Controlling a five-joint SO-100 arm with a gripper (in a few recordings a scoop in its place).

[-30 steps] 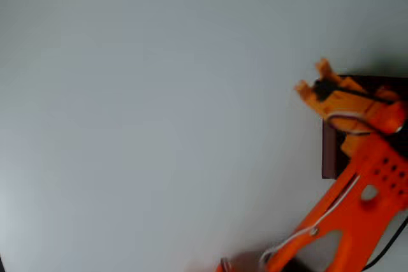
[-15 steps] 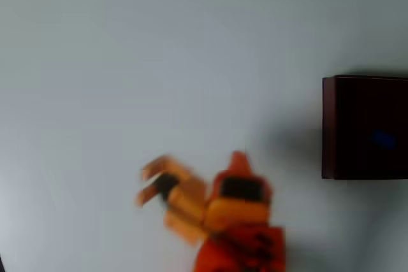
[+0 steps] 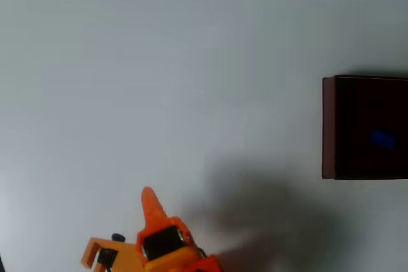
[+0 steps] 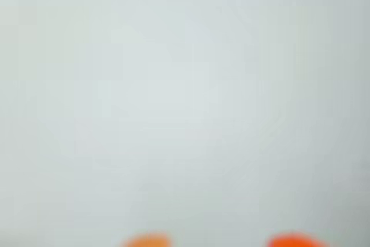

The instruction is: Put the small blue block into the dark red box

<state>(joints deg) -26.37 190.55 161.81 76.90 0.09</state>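
My overhead camera looks straight down on the pale surface point(image 3: 191, 62) from well above. It takes in a wide stretch, with the dark red box point(image 3: 328, 125) cut off by the right edge and the gripper point(image 3: 118, 240) low at the bottom edge. My wrist camera rides on the arm and faces the same surface point(image 4: 185, 85) from close in, blurred, with 2 orange fingertips point(image 4: 147, 240) poking up at its bottom edge. The 2 views share only bare surface near the gripper.
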